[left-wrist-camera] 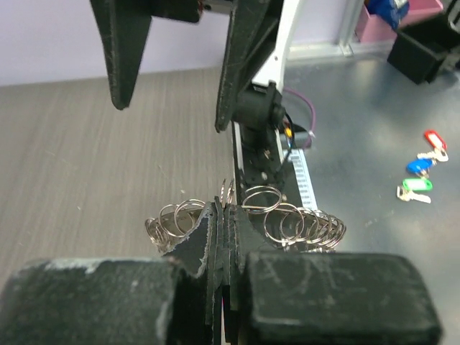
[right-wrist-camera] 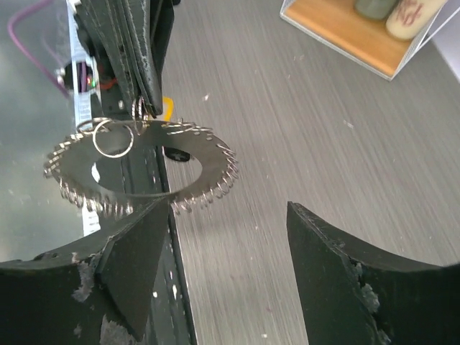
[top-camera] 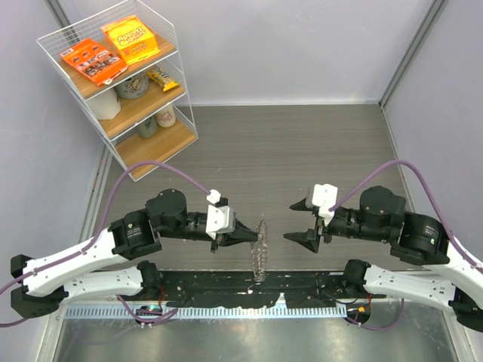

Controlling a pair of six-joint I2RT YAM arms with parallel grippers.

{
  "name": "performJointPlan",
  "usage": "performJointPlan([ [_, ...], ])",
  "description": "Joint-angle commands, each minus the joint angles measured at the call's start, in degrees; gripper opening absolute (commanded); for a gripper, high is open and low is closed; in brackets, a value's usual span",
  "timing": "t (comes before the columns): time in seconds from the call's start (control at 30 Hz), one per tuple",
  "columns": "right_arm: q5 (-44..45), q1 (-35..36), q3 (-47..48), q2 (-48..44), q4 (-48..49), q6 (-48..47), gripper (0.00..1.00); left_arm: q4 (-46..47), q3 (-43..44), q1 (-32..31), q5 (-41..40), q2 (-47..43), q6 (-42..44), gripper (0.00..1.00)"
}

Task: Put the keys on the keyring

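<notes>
My left gripper (top-camera: 255,235) is shut on the keyring (top-camera: 261,249) and holds it on edge in the air between the two arms. The keyring is a silvery loop with a wide round hole and a rim of small wire rings (right-wrist-camera: 208,162). In the left wrist view its small rings (left-wrist-camera: 302,223) spread to both sides of my shut fingertips (left-wrist-camera: 224,208). My right gripper (top-camera: 288,222) is open and empty, facing the keyring a short way to its right (right-wrist-camera: 230,208). A small yellow bit (right-wrist-camera: 167,109) shows behind the left fingertips; I cannot tell what it is. No plain silver key shows.
A wire shelf rack (top-camera: 121,83) with snack boxes and jars stands at the back left. Small keys with red (left-wrist-camera: 431,136), blue (left-wrist-camera: 418,167) and green (left-wrist-camera: 417,185) tags lie on the metal surface near the arm bases. A black base rail (top-camera: 249,290) runs along the near edge.
</notes>
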Motion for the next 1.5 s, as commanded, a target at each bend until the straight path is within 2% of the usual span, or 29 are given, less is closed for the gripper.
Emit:
performJointPlan([
  [0.0,-0.7,0.3,3.1,1.6,-4.6,-5.5,0.72,-7.0,4.2,-0.1,3.6,1.2,1.9,0.00],
  [0.13,-3.9,0.4,5.9,4.8,-6.4,-7.7,0.66,-11.8,6.4,0.0,4.1,3.0,2.6,0.00],
  [0.33,-9.7,0.4,9.4,9.2,-7.7,-8.5,0.52,-11.9,6.2,-0.1,3.9,4.0,2.7,0.00],
  [0.7,-13.2,1.7,9.3,11.2,-5.4,-7.4,0.47,-10.2,6.4,-0.2,1.5,5.0,1.7,0.00],
  [1.1,-6.2,5.5,9.5,14.7,-4.0,-6.7,0.42,-10.4,7.7,-0.2,-1.4,6.0,0.3,0.00],
  [1.47,-5.0,6.2,9.6,16.6,-2.9,-6.1,0.40,-9.9,7.3,-0.2,-2.7,5.5,0.0,0.00],
])
